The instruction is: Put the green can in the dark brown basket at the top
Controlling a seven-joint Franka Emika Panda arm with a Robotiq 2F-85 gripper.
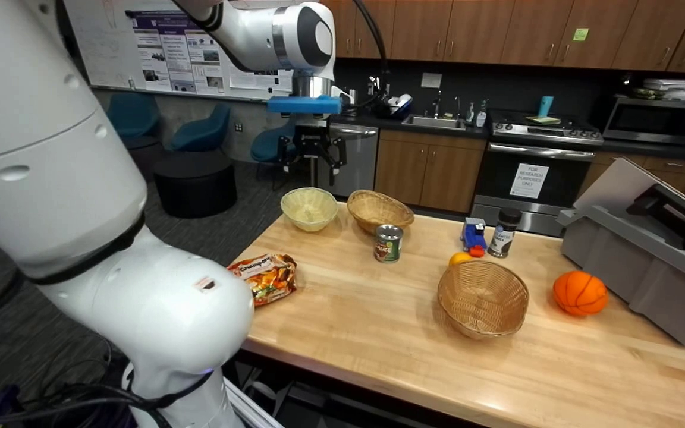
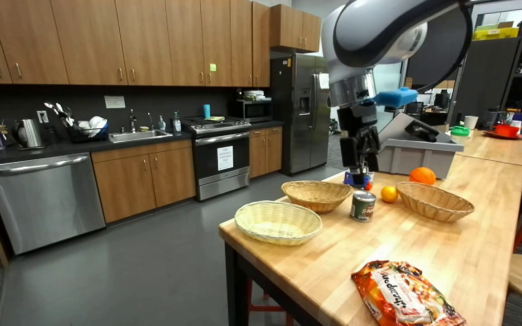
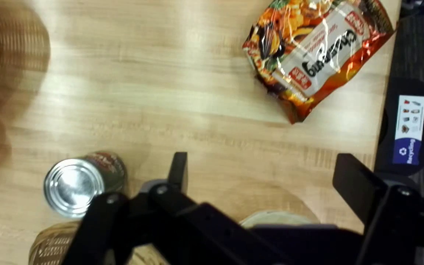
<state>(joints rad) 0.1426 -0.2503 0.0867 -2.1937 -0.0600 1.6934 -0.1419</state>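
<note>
1. One green can [image 1: 388, 244], standing upright on the bench [image 1: 342, 297], metal top showing; not yet picked up.

2. End effector [image 3: 261, 167]: released, jaws spread wide with nothing between them, hanging above the bench. In the wrist view the can sits at nine o'clock from it, outside the jaws.

3. Dark brown basket [image 1: 380, 211], taken as such from the words "at the top": just beside the can, near twelve o'clock from it in an exterior view. Whether rim and can touch, I cannot tell from where I stand. Another woven basket [image 1: 483, 299], at four o'clock from the can, is judged not the target.

4. Handling, as judged: stiff and not easily crushed; likely heavy for its size if full. The smooth round wall may slip in a shallow pinch.

5. Recommended hold: straight down from above, across the wall at mid-height, squeezing from nine and three o'clock as the wrist view lies. The basket, at six o'clock from the can there, should then be out of the way.

6. Caution: the basket looks light; carry over its edge, not into it.
</note>
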